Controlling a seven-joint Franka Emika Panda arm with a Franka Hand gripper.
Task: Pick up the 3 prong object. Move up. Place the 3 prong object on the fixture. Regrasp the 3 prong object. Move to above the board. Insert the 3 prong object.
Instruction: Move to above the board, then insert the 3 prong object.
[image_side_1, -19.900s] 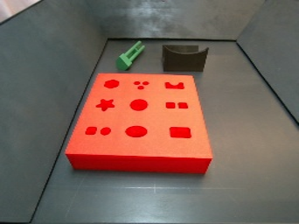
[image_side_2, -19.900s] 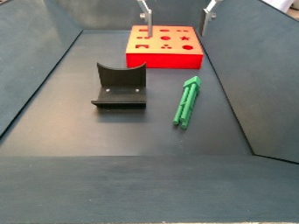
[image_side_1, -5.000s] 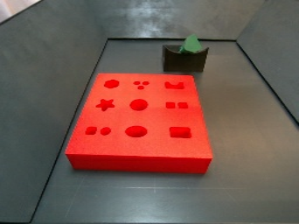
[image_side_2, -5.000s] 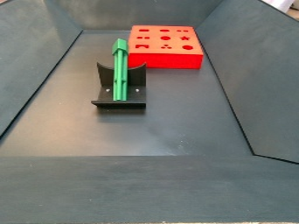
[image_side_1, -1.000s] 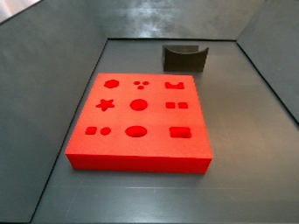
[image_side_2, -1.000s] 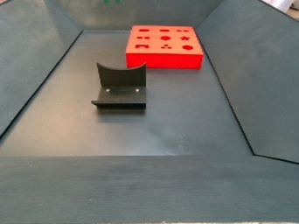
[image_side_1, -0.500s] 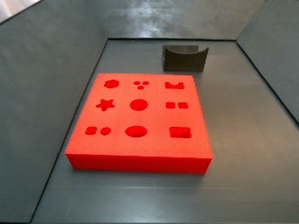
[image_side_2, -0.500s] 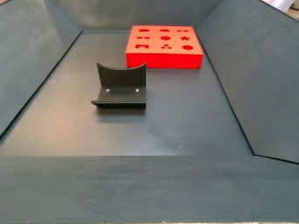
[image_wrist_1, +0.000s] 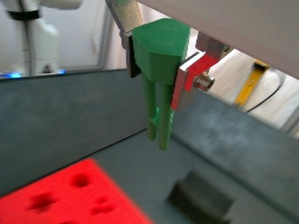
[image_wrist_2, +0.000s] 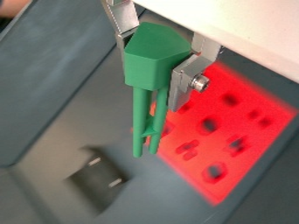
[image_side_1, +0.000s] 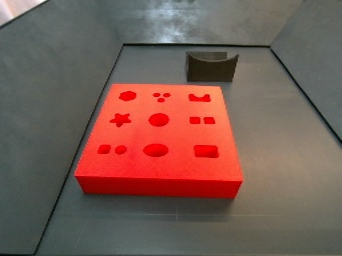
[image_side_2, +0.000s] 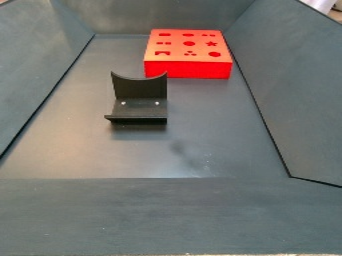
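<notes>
Step in hand, by judgement: carry to above the board (image_side_1: 158, 132), regrasp apparently done. Fixture (image_side_2: 136, 98) bare in both side views, notch empty. No arm or green piece in either side view, so presumably high above both frames.

Gripper (image_wrist_2: 158, 63) seen only in both wrist views, well clear of the floor. Clenched on the 3 prong object (image_wrist_1: 162, 66): thick green head pinched between the silver finger plates (image_wrist_2: 184, 80), long bar hanging tilted with prongs lowermost. Jaws narrowed to the width of the head; nothing else touched.

Below, in a wrist view, board partly under the prong tips and off to one side; fixture on the grey floor near the frame edge, well apart from the piece. Board corner with dark cut-outs and the fixture top also visible beneath the piece in a wrist view.

Next move, by judgement: travel sideways until prongs stand over the three small dots (image_side_1: 162, 97), bring bar upright, then descend. Whether prong spacing lines up with the dots: cannot tell at this height.
</notes>
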